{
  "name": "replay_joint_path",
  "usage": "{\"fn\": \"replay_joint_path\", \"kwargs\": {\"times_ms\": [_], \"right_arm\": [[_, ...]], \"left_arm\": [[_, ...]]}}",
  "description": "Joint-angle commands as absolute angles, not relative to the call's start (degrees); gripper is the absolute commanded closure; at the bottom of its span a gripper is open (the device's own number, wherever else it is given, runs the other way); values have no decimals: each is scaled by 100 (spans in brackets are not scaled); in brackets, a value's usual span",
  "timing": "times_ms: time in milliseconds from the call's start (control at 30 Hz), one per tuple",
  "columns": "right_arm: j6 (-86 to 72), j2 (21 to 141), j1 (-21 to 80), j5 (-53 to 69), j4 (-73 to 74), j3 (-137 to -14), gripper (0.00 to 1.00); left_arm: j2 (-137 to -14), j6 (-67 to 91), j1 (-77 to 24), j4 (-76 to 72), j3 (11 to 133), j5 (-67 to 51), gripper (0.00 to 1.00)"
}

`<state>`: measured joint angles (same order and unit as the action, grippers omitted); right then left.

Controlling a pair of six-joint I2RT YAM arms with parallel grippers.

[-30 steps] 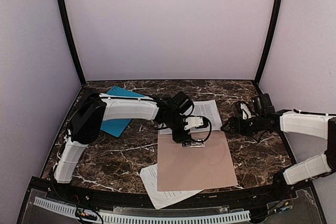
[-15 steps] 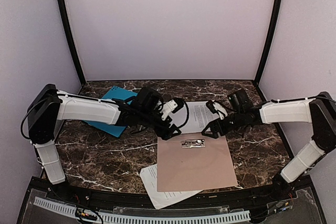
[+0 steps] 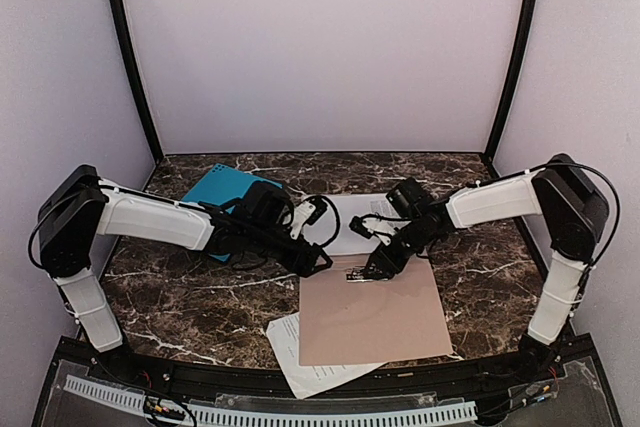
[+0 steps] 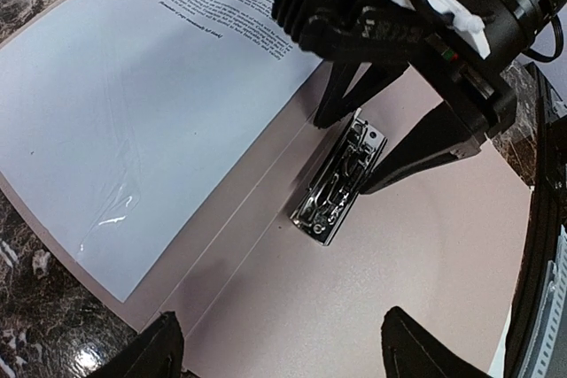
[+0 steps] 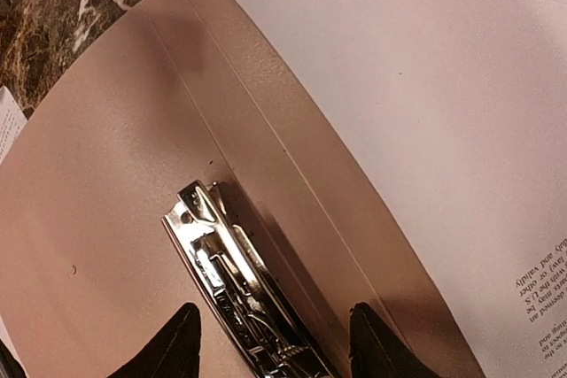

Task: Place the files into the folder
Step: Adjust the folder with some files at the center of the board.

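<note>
The tan folder [image 3: 375, 317] lies open, its metal clip [image 3: 366, 273] near the fold. One printed file [image 3: 350, 229] rests on the far flap, shown large in the left wrist view [image 4: 151, 86]. Another file [image 3: 300, 359] pokes out from under the folder's near left corner. My right gripper [image 3: 376, 267] hovers open right over the clip [image 5: 235, 281], a finger on either side, and the left wrist view shows this too [image 4: 341, 183]. My left gripper [image 3: 318, 263] is open just left of the clip, over the bare folder [image 4: 416, 245], with nothing between its fingertips [image 4: 164, 350].
A teal folder [image 3: 222, 195] lies at the back left under the left arm. The marble table [image 3: 180, 297] is bounded by black frame posts and pale walls. Both forearms stay apart, left and right of the tan folder.
The left gripper opened and drew back left off the clip. The right arm swung in from the right to the clip, and its jaws narrowed around it.
</note>
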<state>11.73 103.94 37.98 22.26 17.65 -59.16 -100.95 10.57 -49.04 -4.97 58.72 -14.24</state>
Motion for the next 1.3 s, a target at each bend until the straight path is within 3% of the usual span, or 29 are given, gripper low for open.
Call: {"fn": "replay_joint_path", "kwargs": {"times_ms": [0, 200, 600, 733, 867, 1000, 1267], "right_arm": [[1459, 10602, 4020, 1879, 2131, -6061, 46], [1340, 10604, 4088, 1706, 2034, -5889, 53], [1072, 10864, 4475, 1123, 1614, -6056, 75], [1019, 10846, 4503, 1085, 1612, -6162, 77], [1015, 10556, 4480, 1062, 1630, -6071, 66], [1056, 10151, 4435, 1238, 1496, -5718, 43], [1204, 9981, 4350, 1344, 1360, -5362, 36]], "left_arm": [[-9882, 1222, -4922, -565, 5741, -1484, 23], [-9965, 1267, -4920, -545, 5741, -1480, 24], [-9992, 2261, -4825, -584, 5753, -1372, 26], [-10008, 2267, -4816, -483, 5784, -1255, 27], [-10008, 2268, -4808, -435, 5807, -1220, 27], [-10010, 2247, -4807, -407, 5818, -1198, 27], [-10036, 2208, -4808, -383, 5813, -1269, 27]]}}
